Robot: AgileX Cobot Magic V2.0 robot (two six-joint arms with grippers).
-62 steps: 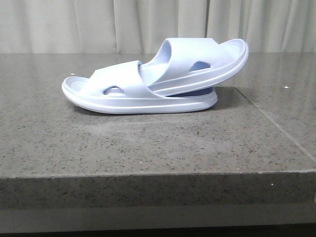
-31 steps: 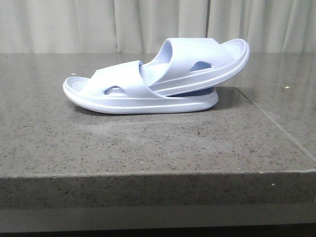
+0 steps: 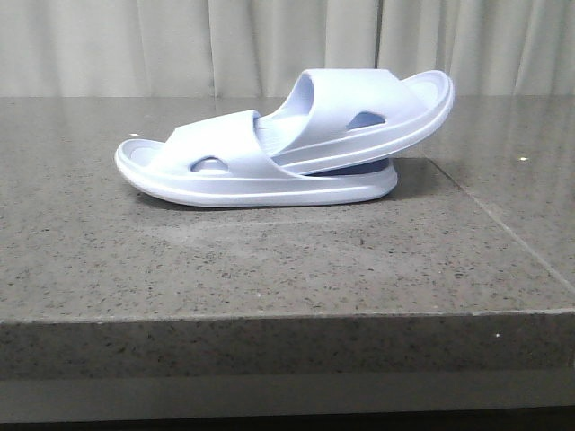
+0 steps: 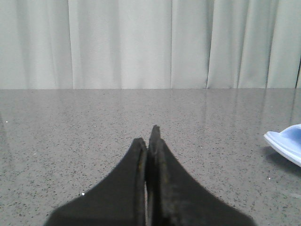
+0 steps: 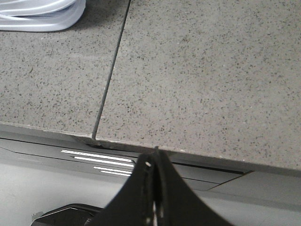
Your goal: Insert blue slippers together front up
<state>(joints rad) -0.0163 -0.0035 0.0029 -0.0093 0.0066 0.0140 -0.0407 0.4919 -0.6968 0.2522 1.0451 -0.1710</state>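
Note:
The blue slippers [image 3: 269,171] lie nested on the grey stone table [image 3: 269,260]. The lower one [image 3: 225,184] rests flat on its sole. The upper one [image 3: 359,117] is pushed under the lower one's strap and tilts up toward the right. No gripper shows in the front view. In the left wrist view my left gripper [image 4: 149,136] is shut with nothing in it, low over the table, and a slipper's end [image 4: 287,143] shows some way off. My right gripper [image 5: 154,157] is shut and empty beyond the table's edge, a slipper's sole [image 5: 42,16] far from it.
A seam [image 3: 503,224] runs across the stone top on the right side. The table's front edge [image 3: 287,323] drops off near the camera. Pale curtains [image 3: 180,45] hang behind the table.

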